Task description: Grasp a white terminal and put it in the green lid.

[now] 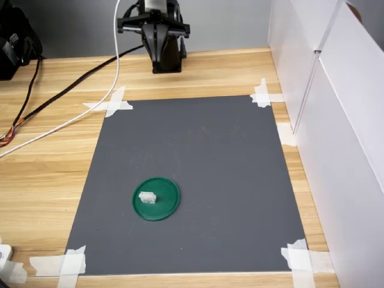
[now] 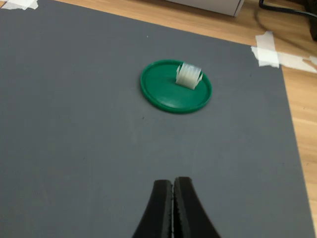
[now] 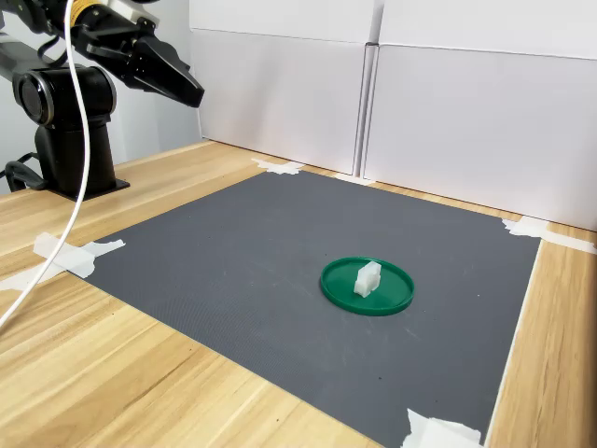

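The green lid (image 1: 156, 198) (image 2: 175, 87) (image 3: 367, 286) lies flat on the dark grey mat (image 1: 192, 174). A small white terminal (image 1: 147, 197) (image 2: 188, 75) (image 3: 367, 277) stands inside the lid, off its centre. My gripper (image 2: 173, 182) (image 3: 191, 94) is shut with nothing between its black fingers. It hangs high above the table near the arm's base (image 1: 163, 57), well away from the lid, at the second exterior view's upper left.
White tape (image 1: 112, 102) holds the mat's corners to the wooden table (image 1: 48, 174). White panels (image 3: 466, 121) wall off one side. A white cable (image 1: 90, 108) and dark cables (image 1: 30, 90) trail over the wood beside the arm's base.
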You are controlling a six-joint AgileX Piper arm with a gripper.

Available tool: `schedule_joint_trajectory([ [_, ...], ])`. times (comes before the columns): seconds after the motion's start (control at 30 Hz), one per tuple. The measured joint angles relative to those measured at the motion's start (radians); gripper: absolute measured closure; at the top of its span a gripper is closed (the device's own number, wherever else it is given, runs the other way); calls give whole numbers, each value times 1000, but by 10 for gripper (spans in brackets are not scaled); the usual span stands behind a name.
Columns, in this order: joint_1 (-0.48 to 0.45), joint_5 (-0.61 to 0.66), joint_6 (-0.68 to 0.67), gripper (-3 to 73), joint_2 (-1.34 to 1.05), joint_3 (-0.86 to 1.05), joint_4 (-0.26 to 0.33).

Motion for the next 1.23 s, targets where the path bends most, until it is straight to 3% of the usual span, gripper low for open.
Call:
schedule_joint_trajectory([
  [0.33, 0, 22, 7, 715, -121, 78, 2],
  [1.23, 0, 32, -6, 715, -180, 79, 2],
])
